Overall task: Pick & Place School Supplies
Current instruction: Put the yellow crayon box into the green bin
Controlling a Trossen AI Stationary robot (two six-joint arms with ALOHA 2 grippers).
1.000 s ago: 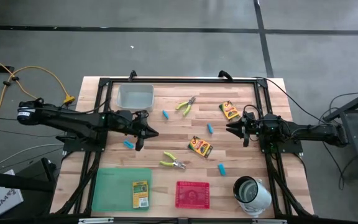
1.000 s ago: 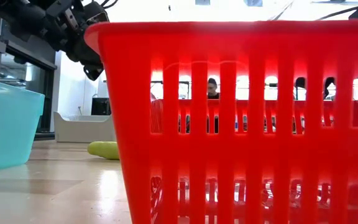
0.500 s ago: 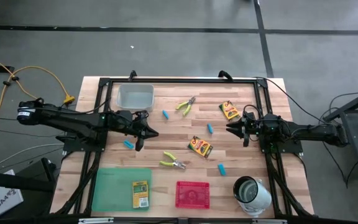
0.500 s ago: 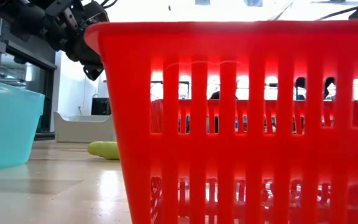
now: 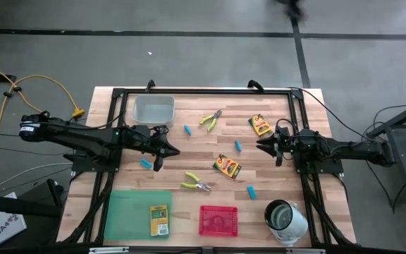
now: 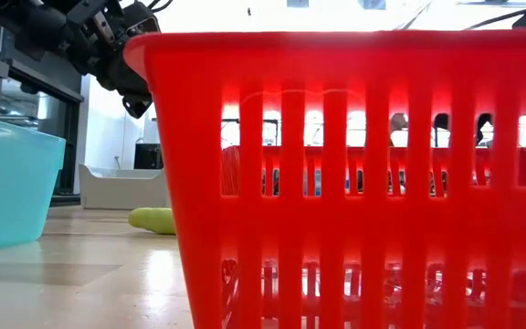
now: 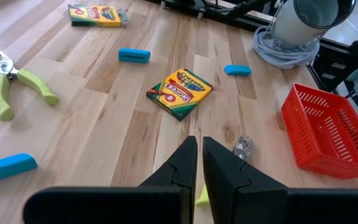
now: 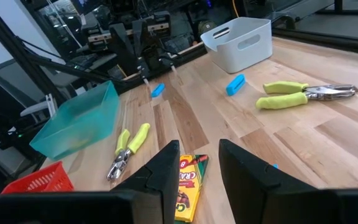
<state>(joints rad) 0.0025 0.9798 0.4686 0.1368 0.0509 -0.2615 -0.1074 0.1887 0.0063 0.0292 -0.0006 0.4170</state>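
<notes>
Both grippers hover above the table and touch nothing. My left gripper (image 5: 168,149) (image 7: 199,163) is shut, over the wood just left of the lower pliers (image 5: 197,184), whose metal tip (image 7: 243,147) shows past its fingers. My right gripper (image 5: 263,146) (image 8: 199,165) is open, near a blue piece (image 5: 237,145) and to the right of the middle crayon box (image 5: 227,166) (image 8: 188,183). A second crayon box (image 5: 261,125) lies flat near the far right. A third (image 5: 160,219) lies in the green tray (image 5: 129,212). Other blue pieces (image 5: 187,130) (image 5: 146,164) (image 5: 251,191) and the far pliers (image 5: 211,120) lie flat on the wood.
A clear tray (image 5: 154,108) stands at the far left, a red slotted tray (image 5: 218,219) (image 6: 354,183) at the near edge, and a white-and-metal cup (image 5: 285,217) at the near right. Black frame rails run along the table's sides. People show far off in the room behind.
</notes>
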